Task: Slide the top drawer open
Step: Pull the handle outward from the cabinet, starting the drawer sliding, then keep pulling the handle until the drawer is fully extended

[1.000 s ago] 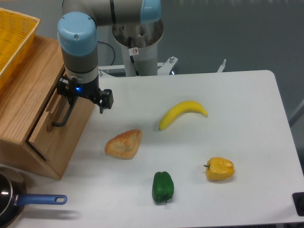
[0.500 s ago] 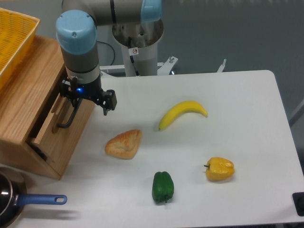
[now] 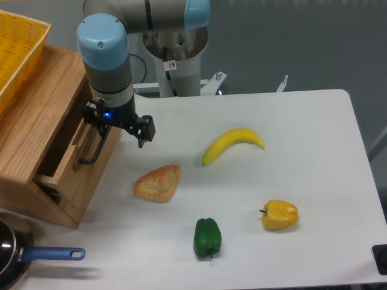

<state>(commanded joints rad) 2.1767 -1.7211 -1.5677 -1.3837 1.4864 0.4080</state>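
The top drawer [image 3: 97, 172] is a light oak box with a flat front. It stands partly pulled out of the wooden cabinet [image 3: 36, 124] at the left, with a dark gap showing behind its front panel. A long black bar handle [image 3: 91, 156] runs down that front. My gripper [image 3: 104, 129] points down over the upper end of the handle and is wide open. The fingertips show below the gripper body.
A yellow basket [image 3: 15, 48] sits on the cabinet top. On the white table lie a bread pastry [image 3: 158, 182], a banana [image 3: 233, 144], a green pepper [image 3: 207, 237] and a yellow pepper [image 3: 280, 215]. A pan with a blue handle [image 3: 51, 254] is at the front left.
The gripper has moved right, away from the cabinet, pulling the handle. The drawer has slid further out with it and the gap behind its front has widened.
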